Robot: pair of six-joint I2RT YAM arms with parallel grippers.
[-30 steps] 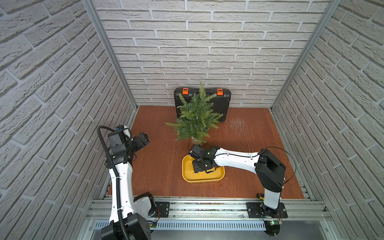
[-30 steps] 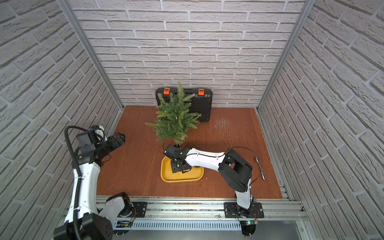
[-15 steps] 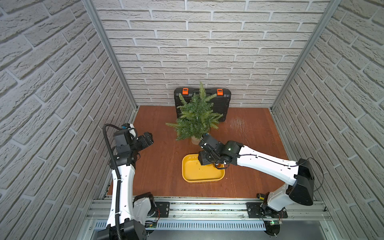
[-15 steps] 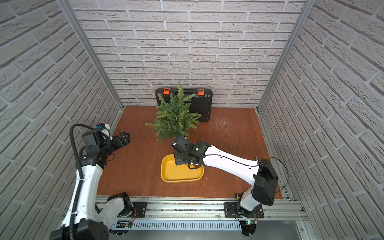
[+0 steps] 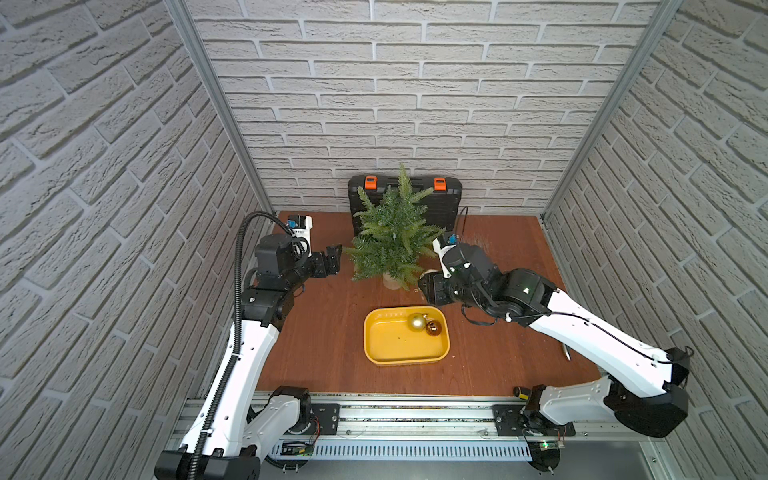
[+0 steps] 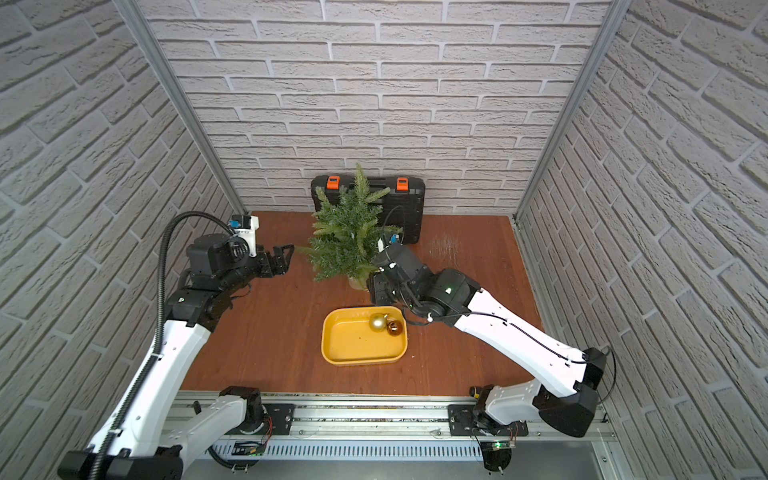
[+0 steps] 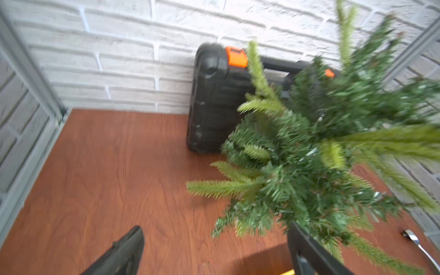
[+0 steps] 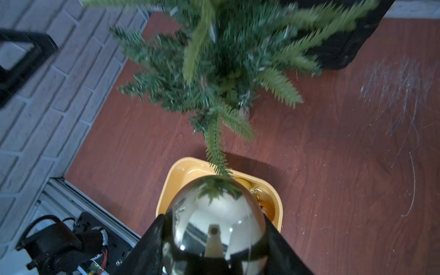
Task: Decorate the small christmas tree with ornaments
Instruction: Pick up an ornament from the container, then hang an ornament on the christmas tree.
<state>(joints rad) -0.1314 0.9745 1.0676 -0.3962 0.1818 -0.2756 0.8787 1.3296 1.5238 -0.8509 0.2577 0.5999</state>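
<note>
The small christmas tree (image 5: pixel 395 237) (image 6: pixel 349 241) stands in front of a black case. My right gripper (image 5: pixel 428 286) (image 8: pixel 213 216) is shut on a large, mirror-shiny ornament (image 8: pixel 209 202), held up at the tree's right side, just off a drooping branch tip. Two smaller ornaments, a gold one (image 5: pixel 417 322) (image 6: pixel 378 323) and a copper-brown one (image 5: pixel 433 328) (image 6: pixel 394 328), lie in the yellow tray (image 5: pixel 374 357) (image 6: pixel 332 357). Level with the lower branches on the tree's left, my left gripper (image 5: pixel 334 259) (image 7: pixel 214 228) is open and holds nothing.
The black case (image 5: pixel 449 199) with orange latches leans against the back brick wall. A metal spoon (image 5: pixel 566 353) (image 7: pixel 416 240) lies near the right wall. Brick walls close in three sides. The tree's pale base (image 5: pixel 390 280) stands just behind the tray.
My right arm has lifted off the tray with the large ornament and swung to the tree's right side. The left gripper has moved in towards the tree's left branches.
</note>
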